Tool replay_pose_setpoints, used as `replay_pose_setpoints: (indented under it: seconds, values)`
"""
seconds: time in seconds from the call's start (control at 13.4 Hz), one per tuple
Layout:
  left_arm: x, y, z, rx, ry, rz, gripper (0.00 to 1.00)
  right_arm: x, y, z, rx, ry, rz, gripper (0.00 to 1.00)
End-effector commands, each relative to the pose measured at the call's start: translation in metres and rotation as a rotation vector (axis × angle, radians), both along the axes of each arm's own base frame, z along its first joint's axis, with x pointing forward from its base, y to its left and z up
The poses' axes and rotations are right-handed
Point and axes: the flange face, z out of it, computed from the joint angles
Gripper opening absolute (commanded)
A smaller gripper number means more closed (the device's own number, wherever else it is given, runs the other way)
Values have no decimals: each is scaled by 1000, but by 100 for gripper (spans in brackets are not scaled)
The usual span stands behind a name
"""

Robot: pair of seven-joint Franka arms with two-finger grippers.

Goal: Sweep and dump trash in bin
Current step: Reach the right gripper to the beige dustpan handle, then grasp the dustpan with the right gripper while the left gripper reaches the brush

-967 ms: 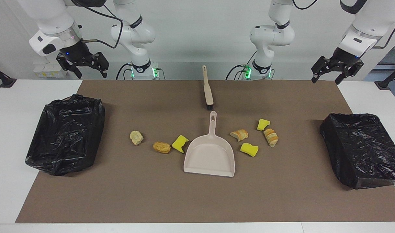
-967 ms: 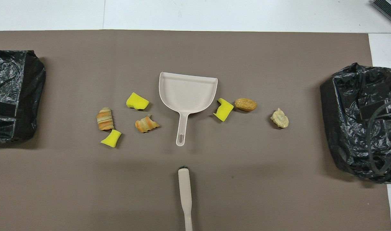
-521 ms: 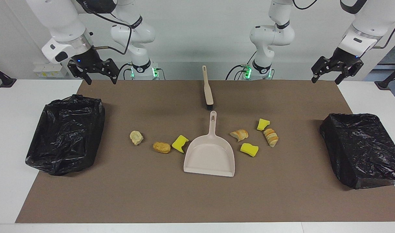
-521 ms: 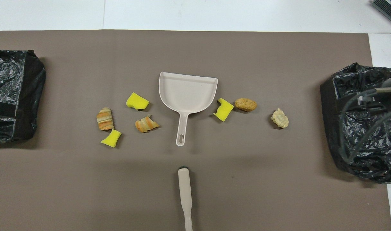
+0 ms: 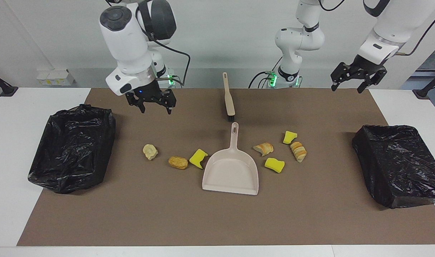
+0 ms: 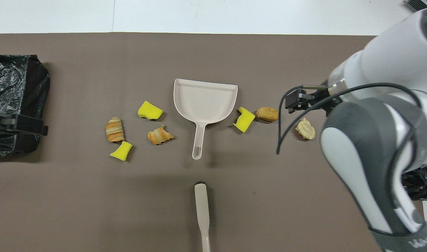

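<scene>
The trash lies on the brown mat on both sides of a beige dustpan (image 5: pixel 231 171): yellow sponge chunks (image 5: pixel 198 158) (image 5: pixel 274 165) (image 5: pixel 290 137) and tan bread-like pieces (image 5: pixel 150 151) (image 5: pixel 178 162) (image 5: pixel 263 148) (image 5: pixel 298 151). A beige brush (image 5: pixel 228 98) lies nearer to the robots, in line with the dustpan's handle. My right gripper (image 5: pixel 155 109) hangs open and empty over the trash, between the dustpan and the black bin (image 5: pixel 73 142) at the right arm's end. Open and empty too, my left gripper (image 5: pixel 347 87) is raised over the mat at its own end.
A second black-lined bin (image 5: pixel 399 164) stands at the left arm's end of the table. In the overhead view the right arm (image 6: pixel 374 133) covers much of its own end, including most of the bin there. White table (image 5: pixel 10 200) borders the mat.
My right arm has swung from above its bin toward the table's middle and come lower. The left gripper has shifted slightly toward the middle. Nothing on the mat has moved.
</scene>
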Motion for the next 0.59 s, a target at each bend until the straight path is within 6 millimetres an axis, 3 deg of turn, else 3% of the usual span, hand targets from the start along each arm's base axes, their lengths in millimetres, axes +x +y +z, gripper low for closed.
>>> replay_pose_setpoints:
  seconds: [0.0,0.15,0.52]
  values:
    - [-44,-62,-32,3,64,-98,100,6,51,-32,19,-7,-68,100]
    - [-88,-105,-67,-8,113,-176,100,7,80,-48,26,-17,-75,100]
    - [-184,-212,-125,4,79,-107,100,7,129,-95,21,-5,-37,100]
